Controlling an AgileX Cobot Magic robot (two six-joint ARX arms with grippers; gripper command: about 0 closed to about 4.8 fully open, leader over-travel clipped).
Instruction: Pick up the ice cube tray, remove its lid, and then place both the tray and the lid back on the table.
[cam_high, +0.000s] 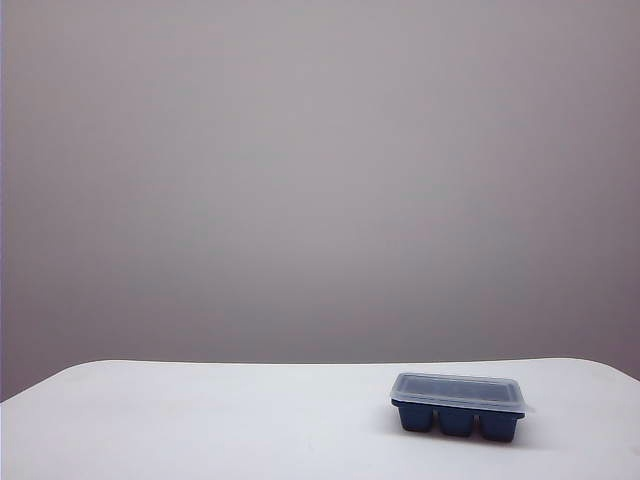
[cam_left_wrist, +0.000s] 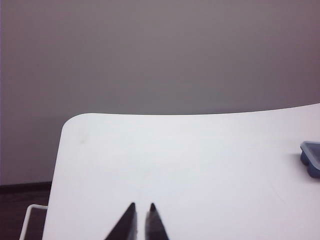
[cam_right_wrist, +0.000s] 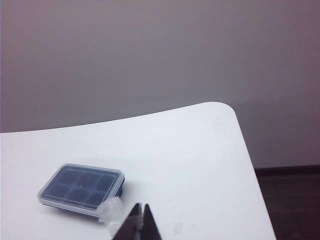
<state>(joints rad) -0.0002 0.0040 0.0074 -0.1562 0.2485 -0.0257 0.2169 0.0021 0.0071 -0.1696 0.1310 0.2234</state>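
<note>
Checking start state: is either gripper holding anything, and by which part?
Nothing held. Left gripper and right gripper are both shut on nothing, off the ice cube tray, whose lid is on.

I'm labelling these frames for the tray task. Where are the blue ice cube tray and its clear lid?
Dark blue plastic ice cube tray (cam_high: 458, 421): exterior view, front wall below the rim.
Translucent whitish flat plastic lid (cam_right_wrist: 82, 184): right wrist view, middle of its top face.

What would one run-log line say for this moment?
ice cube tray: on table, right side | lid: on | left gripper: shut, empty | right gripper: shut, empty
</note>
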